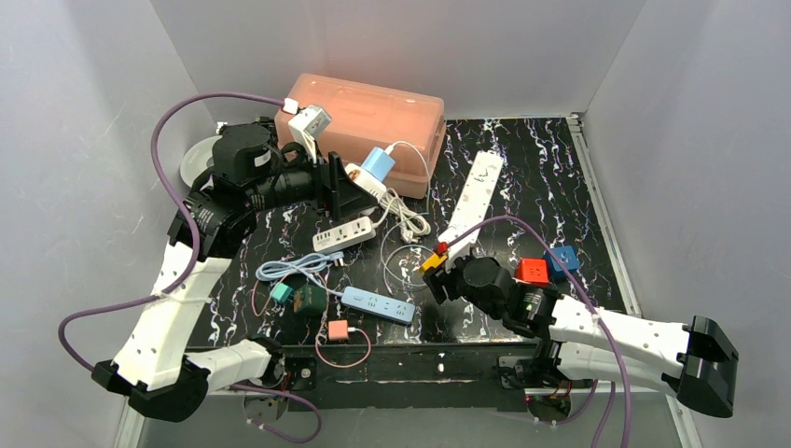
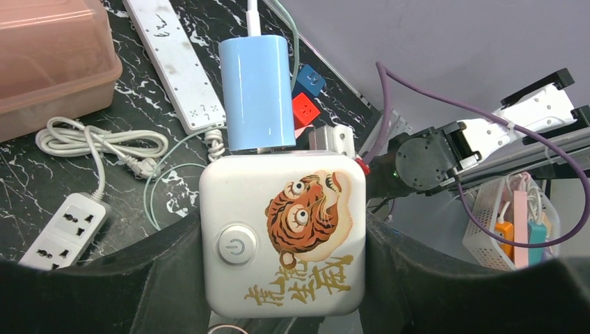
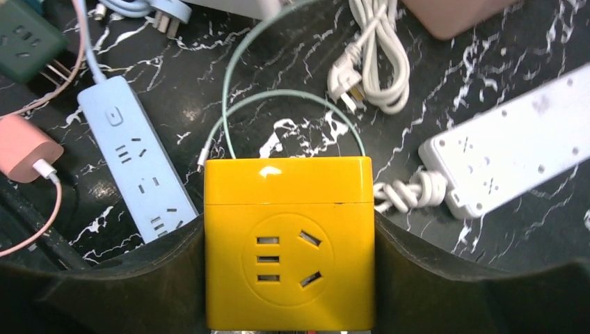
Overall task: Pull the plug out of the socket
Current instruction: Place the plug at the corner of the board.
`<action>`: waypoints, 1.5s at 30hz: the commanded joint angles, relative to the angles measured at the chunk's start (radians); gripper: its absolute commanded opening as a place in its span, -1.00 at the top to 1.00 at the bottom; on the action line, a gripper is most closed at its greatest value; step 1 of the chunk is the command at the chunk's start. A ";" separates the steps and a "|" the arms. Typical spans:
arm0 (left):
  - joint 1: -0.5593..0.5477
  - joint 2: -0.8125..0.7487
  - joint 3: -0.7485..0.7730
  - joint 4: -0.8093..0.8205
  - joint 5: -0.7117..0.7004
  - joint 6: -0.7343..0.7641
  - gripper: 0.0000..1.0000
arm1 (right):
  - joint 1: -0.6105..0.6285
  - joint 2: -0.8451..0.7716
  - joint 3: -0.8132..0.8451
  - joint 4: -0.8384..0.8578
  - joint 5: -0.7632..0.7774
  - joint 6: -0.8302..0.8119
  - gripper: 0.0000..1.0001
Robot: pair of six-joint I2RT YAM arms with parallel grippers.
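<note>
My left gripper (image 2: 282, 268) is shut on a white square socket (image 2: 282, 236) with a tiger print and a power button. A light blue plug (image 2: 257, 94) with a white cable sits plugged into the socket's far edge. In the top view this gripper (image 1: 350, 187) holds the socket and blue plug (image 1: 378, 163) in front of the pink box. My right gripper (image 3: 289, 278) is shut on a yellow cube socket (image 3: 289, 243), whose face with empty slots points at the camera. In the top view the right gripper (image 1: 438, 271) holds the yellow cube (image 1: 433, 261) near the table's middle.
A pink lidded box (image 1: 373, 117) stands at the back. A long white power strip (image 1: 474, 191), a short white strip (image 1: 342, 235), a blue strip (image 1: 378, 304), red (image 1: 533, 272) and blue (image 1: 562, 259) cubes, a green adapter (image 1: 308, 299), a pink charger (image 1: 338, 329) and loose cables lie on the table.
</note>
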 commanded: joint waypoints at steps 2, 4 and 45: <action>-0.001 -0.029 0.027 0.037 0.052 0.056 1.00 | -0.055 0.023 -0.022 0.033 0.074 0.208 0.97; -0.001 -0.033 0.024 0.027 0.071 0.085 1.00 | -0.092 0.039 -0.020 -0.022 0.061 0.314 0.97; -0.004 -0.119 -0.078 -0.176 0.296 0.761 1.00 | -0.323 0.023 0.487 -0.891 -0.099 0.747 -0.71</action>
